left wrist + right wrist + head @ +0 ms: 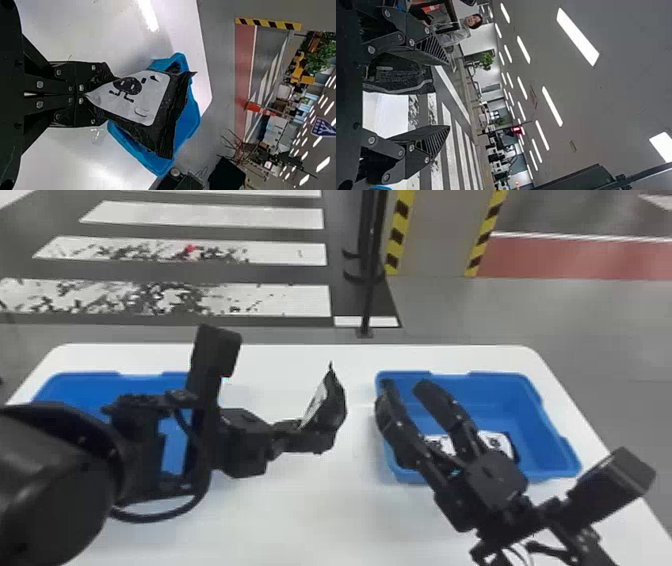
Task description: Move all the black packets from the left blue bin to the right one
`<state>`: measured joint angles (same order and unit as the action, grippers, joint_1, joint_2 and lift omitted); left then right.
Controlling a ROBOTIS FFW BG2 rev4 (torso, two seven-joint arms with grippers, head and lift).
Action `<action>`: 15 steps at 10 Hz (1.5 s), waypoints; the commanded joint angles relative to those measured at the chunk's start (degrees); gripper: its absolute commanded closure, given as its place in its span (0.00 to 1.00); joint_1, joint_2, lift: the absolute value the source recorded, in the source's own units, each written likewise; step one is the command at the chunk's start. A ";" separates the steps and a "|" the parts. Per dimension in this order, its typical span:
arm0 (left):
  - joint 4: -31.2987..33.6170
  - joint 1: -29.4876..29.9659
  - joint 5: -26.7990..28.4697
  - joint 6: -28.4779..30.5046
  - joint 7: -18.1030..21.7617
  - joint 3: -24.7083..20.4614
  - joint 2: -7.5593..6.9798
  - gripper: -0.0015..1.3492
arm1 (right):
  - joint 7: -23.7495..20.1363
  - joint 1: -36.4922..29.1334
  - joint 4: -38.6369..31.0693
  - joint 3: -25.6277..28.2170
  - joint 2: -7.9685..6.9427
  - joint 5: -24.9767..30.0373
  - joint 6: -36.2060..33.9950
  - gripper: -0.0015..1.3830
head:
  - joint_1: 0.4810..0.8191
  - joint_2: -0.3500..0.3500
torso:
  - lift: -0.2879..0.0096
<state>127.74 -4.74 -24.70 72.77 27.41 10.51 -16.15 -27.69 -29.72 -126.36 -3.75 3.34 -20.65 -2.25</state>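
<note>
Head view, centre: the left gripper [326, 439] is closed on a black packet [334, 397], held up above the white table [310, 515], between the bins. The left wrist view shows the same grip, the jaws pinching a narrow end of the packet, with a blue bin beyond it.

At the centre-left of the head view, the left arm [55, 490] lies across the left bin [75, 382], hiding much of its inside; whether packets lie in there, I cannot tell. The right gripper [404, 384] is over the right bin [490, 382], at the centre-right, its jaws spread apart. It blocks part of that bin, where a packet with a white label [500, 442] lies partly under it in the view. The right wrist view also has the jaws apart, with a black packet [395, 75] just beside one finger; whether they touch is unclear.

Past the table, white floor stripes [225, 217] fill the upper left, a black pole [369, 290] stands at the upper middle, and yellow-and-black tape [400, 230] is just right of it.
</note>
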 commanded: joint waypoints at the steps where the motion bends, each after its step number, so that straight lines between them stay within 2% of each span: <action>1: 0.02 -1.31 -0.21 -0.63 -0.17 1.95 0.42 0.90 | 0.01 0.61 0.57 -1.28 0.18 -0.37 0.00 0.37 | 0.63 0.39 | 0.35; 5: -0.40 -2.44 -2.04 -1.33 -0.26 5.95 0.68 0.90 | 0.10 2.16 1.70 -3.68 0.53 -0.71 0.00 0.37 | 0.63 0.35 | 0.35; 6: -0.40 -2.44 -2.61 -1.61 -0.34 6.29 0.68 0.90 | 0.10 2.44 1.98 -3.91 0.53 -0.49 0.00 0.44 | 0.63 0.34 | 0.35; 8: -0.40 -2.44 -3.18 -2.04 -0.34 6.63 0.68 0.90 | 0.27 3.00 4.79 -4.02 0.44 -4.60 -0.14 0.90 | 0.63 0.33 | 0.35; 12: -0.40 -2.16 -4.10 -3.16 -0.26 6.52 0.68 0.90 | 0.27 2.72 4.37 -4.25 0.44 -3.46 1.12 0.93 | 0.63 0.32 | 0.35; 13: -0.40 -1.74 -4.32 -3.72 -0.43 6.17 0.77 0.85 | 0.27 2.86 4.37 -4.25 0.44 -3.46 1.41 0.93 | 0.63 0.32 | 0.35; 14: -0.40 -0.75 -5.24 -4.01 -1.22 5.37 0.95 0.59 | 0.27 3.00 4.23 -4.13 0.44 -3.34 1.83 0.93 | 0.63 0.32 | 0.35; 15: -0.40 0.65 -5.24 -4.29 -1.49 4.12 1.12 0.25 | 0.36 3.70 4.23 -3.56 0.44 -3.11 1.97 0.93 | 0.63 0.32 | 0.35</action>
<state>127.33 -4.84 -29.83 68.64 25.94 15.31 -15.10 -27.34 -26.37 -122.09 -7.61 3.78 -23.87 -0.43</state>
